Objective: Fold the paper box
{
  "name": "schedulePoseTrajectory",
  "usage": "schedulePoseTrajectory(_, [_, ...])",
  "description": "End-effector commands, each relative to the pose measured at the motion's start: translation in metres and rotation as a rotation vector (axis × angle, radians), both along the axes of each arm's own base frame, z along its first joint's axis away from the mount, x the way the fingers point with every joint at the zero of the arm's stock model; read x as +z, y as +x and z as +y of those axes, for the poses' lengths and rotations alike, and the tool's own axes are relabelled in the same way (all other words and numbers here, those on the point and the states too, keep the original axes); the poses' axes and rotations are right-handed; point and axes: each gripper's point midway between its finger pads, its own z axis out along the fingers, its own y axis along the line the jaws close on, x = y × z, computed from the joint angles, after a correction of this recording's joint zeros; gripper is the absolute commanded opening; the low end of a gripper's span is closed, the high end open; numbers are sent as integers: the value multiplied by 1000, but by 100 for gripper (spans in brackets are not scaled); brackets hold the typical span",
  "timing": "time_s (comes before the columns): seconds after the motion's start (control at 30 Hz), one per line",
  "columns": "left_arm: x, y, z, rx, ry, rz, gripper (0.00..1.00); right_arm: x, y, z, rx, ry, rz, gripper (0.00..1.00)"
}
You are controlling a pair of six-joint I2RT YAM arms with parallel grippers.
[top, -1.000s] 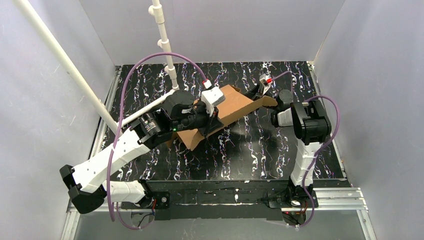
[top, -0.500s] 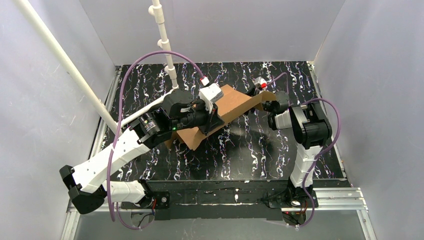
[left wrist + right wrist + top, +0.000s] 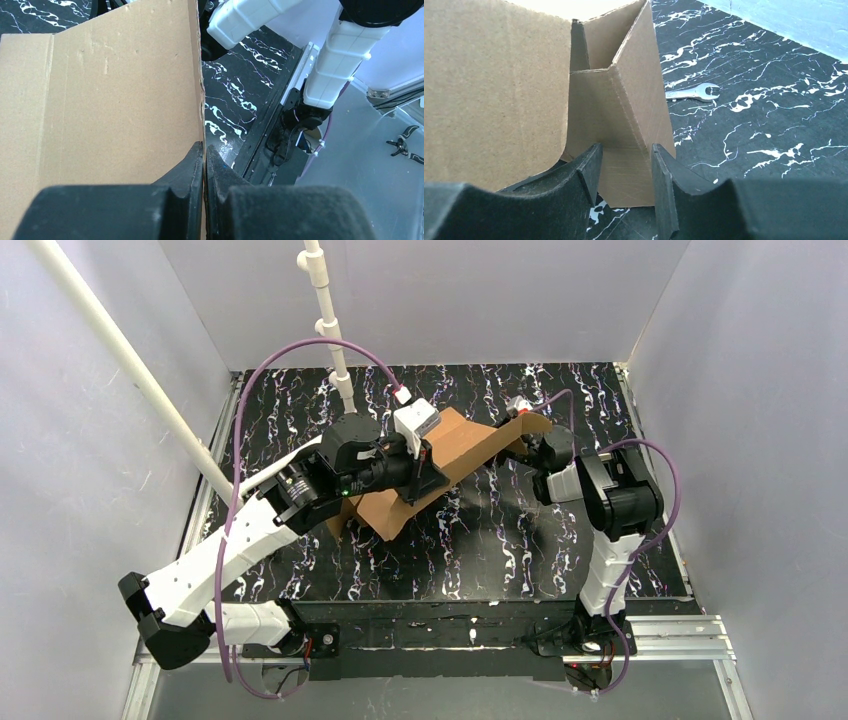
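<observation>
The paper box (image 3: 470, 445) is a partly folded brown cardboard sheet, raised at a slant above the black marbled table. My left gripper (image 3: 422, 478) is shut on its near long edge; in the left wrist view the fingertips (image 3: 204, 147) pinch the thin edge of the cardboard panel (image 3: 100, 100). My right gripper (image 3: 527, 443) is at the box's right end. In the right wrist view it (image 3: 626, 150) stands open, its jaws a short way apart on either side of a small end flap (image 3: 634, 145), beside the large panel (image 3: 489, 90). The box's underside is hidden.
A small metal wrench (image 3: 691, 93) lies on the table beyond the box. A white pipe post (image 3: 330, 330) stands at the back and a slanted white pipe (image 3: 130, 370) crosses the left side. Grey walls close in the table (image 3: 560, 550) on three sides.
My right gripper has hardly moved at the box's right end and its jaws have narrowed. The box's right end has shifted slightly up, and the left arm has drifted slightly back.
</observation>
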Motion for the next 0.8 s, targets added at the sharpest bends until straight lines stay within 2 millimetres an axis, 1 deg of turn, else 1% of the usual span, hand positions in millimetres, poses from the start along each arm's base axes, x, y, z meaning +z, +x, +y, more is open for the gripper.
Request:
schedulePoseTrajectory(0.0, [13, -5, 2, -26, -42, -7, 0, 21, 6, 10, -23, 15, -99, 49])
schedulePoseTrajectory(0.17, [0, 2, 9, -10, 3, 13, 0, 20, 8, 14, -7, 40, -108, 48])
schedulePoseTrajectory(0.3, [-6, 5, 12, -6, 26, 27, 0, 23, 12, 16, 3, 66, -132, 45])
schedulePoseTrajectory(0.4, [-9, 7, 13, -10, 34, 41, 0, 22, 17, 19, 13, 66, -147, 45])
schedulePoseTrajectory(0.53, [-13, 8, 13, -16, 41, 55, 0, 18, 20, 21, 21, 59, -167, 50])
schedulePoseTrajectory(0.63, [-14, 9, 11, -23, 42, 64, 0, 17, 23, 23, 25, 57, -177, 58])
schedulePoseTrajectory(0.77, [-15, 10, 10, -31, 44, 69, 0, 16, 27, 24, 27, 56, -183, 62])
